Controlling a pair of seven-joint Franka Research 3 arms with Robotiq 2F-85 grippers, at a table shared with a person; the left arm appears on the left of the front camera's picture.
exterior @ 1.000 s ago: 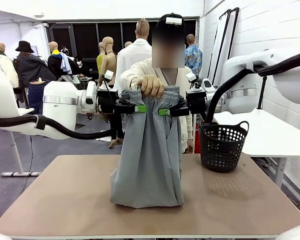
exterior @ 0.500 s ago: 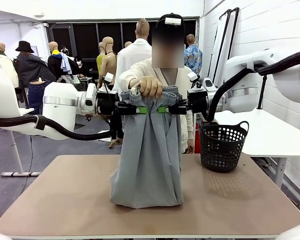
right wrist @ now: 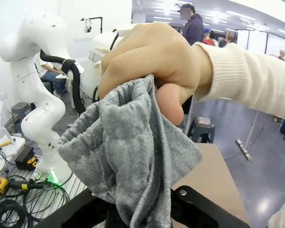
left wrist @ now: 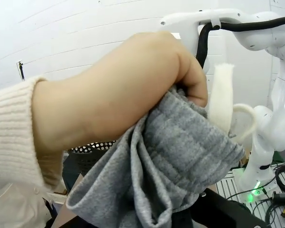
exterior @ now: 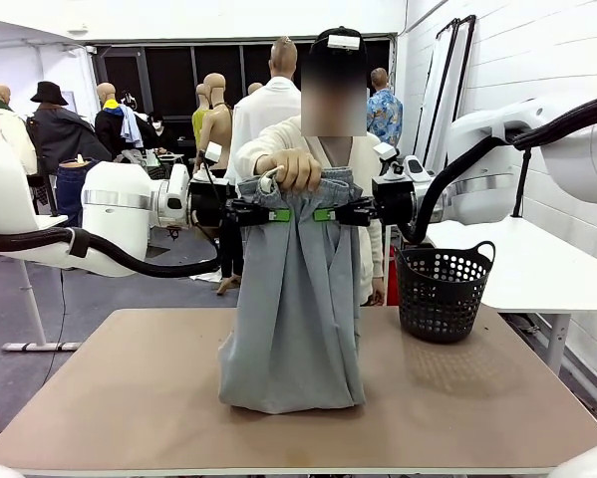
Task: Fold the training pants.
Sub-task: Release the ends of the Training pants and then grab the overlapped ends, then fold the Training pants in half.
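Observation:
The light grey training pants (exterior: pixel 298 319) hang upright over the table (exterior: pixel 129 398), with their lower end resting on it. A person's hand (exterior: pixel 296 169) grips the gathered waistband from above. My left gripper (exterior: pixel 280 214) and right gripper (exterior: pixel 325 214) point at each other just below that hand, each shut on the bunched cloth. In the left wrist view the pants (left wrist: pixel 180 161) fill the space between my fingers, under the hand (left wrist: pixel 123 90). The right wrist view has the pants (right wrist: pixel 128 156) dropping between my black fingers (right wrist: pixel 204 209), hiding the tips, with the hand (right wrist: pixel 152 61) above.
A black perforated basket (exterior: pixel 443 289) stands at the table's far right. The person stands close behind the pants at the far edge. A white table (exterior: pixel 547 269) lies beyond on the right. Bare tabletop lies left, right and in front of the pants.
Both grippers have closed on the cloth just under the hand. The top of the pants is still about as wide.

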